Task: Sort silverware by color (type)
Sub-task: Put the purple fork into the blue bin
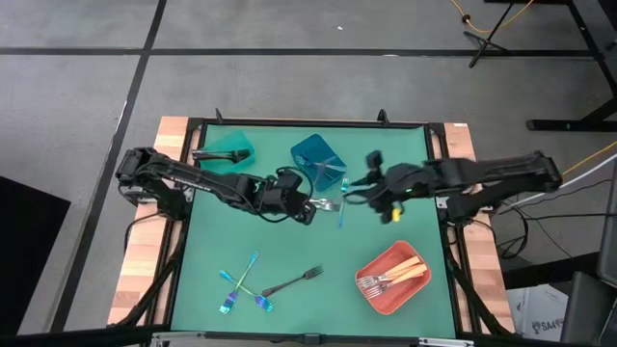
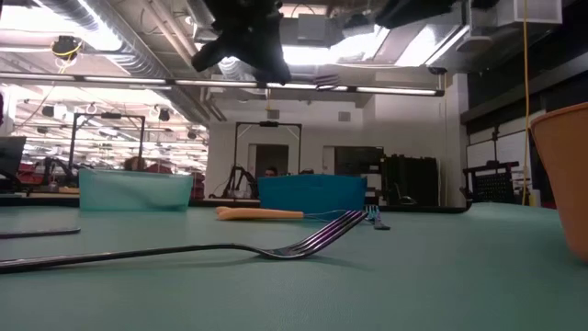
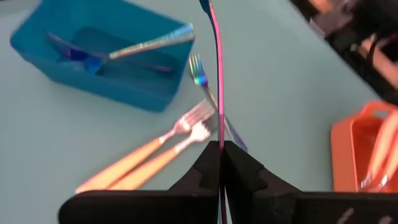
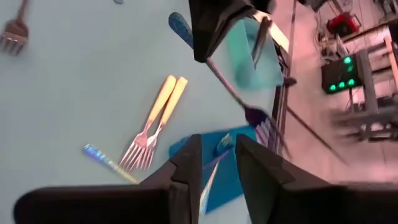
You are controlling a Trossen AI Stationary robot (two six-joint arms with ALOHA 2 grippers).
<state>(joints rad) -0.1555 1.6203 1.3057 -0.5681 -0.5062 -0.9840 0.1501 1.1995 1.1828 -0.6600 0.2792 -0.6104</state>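
A thin, stiff, slippery fork point(image 3: 219, 74) is pinched edgewise mid-tabletop in closed left jaws; the right jaws stand part open, empty.

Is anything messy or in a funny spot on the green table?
Yes. Two blue-teal forks lie crossed in a heap near the front edge, with a black fork loose beside them. Two gold-handled forks lie on the mat beside the blue bin, not in any bin.
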